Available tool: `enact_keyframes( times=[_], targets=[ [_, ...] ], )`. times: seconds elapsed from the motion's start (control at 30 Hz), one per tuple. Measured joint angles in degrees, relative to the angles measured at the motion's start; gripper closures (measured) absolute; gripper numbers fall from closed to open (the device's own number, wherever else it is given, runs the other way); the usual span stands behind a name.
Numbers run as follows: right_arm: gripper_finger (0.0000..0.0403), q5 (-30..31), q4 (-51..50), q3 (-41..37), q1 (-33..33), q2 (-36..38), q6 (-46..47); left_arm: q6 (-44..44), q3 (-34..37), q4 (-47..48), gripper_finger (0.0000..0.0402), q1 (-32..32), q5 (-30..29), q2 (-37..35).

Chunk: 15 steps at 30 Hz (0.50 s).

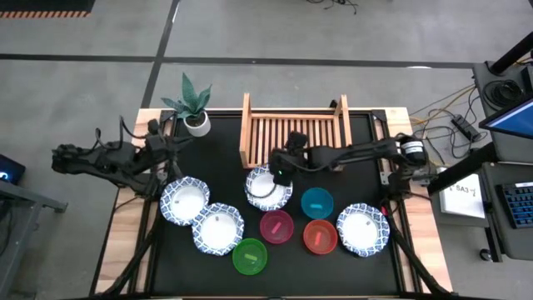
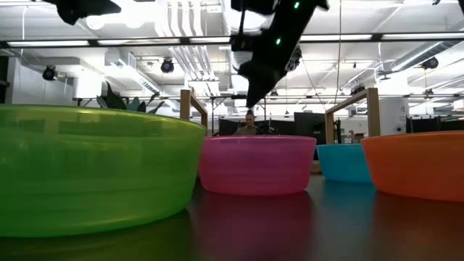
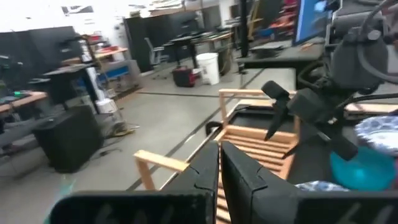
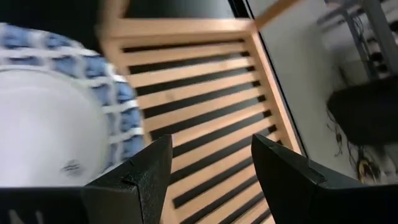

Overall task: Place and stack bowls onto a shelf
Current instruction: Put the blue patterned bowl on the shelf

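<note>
Four white bowls with blue rims stand on the black mat [image 1: 185, 200] [image 1: 218, 227] [image 1: 268, 187] [image 1: 363, 229]. Teal [image 1: 316, 202], magenta [image 1: 276, 226], red [image 1: 320, 237] and green [image 1: 250, 256] bowls stand among them. The wooden shelf [image 1: 294, 129] is at the far middle. My right gripper [image 4: 211, 168] [image 1: 277, 171] hangs open above the far rim of the middle white bowl [image 4: 56, 124], slanting down, touching nothing. My left gripper [image 3: 217, 174] [image 1: 171, 158] is shut and empty, raised over the table's left side and pointing level toward the shelf.
A small potted plant [image 1: 193, 108] stands at the mat's far left corner. The mat's bare parts lie near the front corners and in front of the shelf. In the low view the green bowl [image 2: 87, 167] fills the near left.
</note>
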State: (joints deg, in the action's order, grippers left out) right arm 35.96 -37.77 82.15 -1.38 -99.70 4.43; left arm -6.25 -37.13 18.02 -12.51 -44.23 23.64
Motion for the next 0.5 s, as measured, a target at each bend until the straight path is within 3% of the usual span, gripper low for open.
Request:
enact_keyframes(
  times=[0.13, 0.27, 0.4, 0.5],
  targets=[
    [0.0193, -0.13, 0.33, 0.88, -3.21, -1.93, 1.08, -1.87, 1.84, 0.1, 0.0402, 0.0, -0.35, -0.38],
    [0.0193, -7.19, 1.1, 3.21, -5.22, -3.26, 1.33, -2.26, 1.75, -0.03, 0.0402, 0.0, -0.37, -0.58],
    [0.0193, -7.3, 2.55, 4.57, -6.44, -3.17, 1.46, -2.29, 1.58, 0.02, 0.0402, 0.0, -0.35, -0.81],
    [0.0193, -11.49, 2.49, 5.14, -7.65, -3.17, 2.24, -2.48, 1.58, 0.04, 0.0402, 0.0, -0.37, -0.99]
  ],
)
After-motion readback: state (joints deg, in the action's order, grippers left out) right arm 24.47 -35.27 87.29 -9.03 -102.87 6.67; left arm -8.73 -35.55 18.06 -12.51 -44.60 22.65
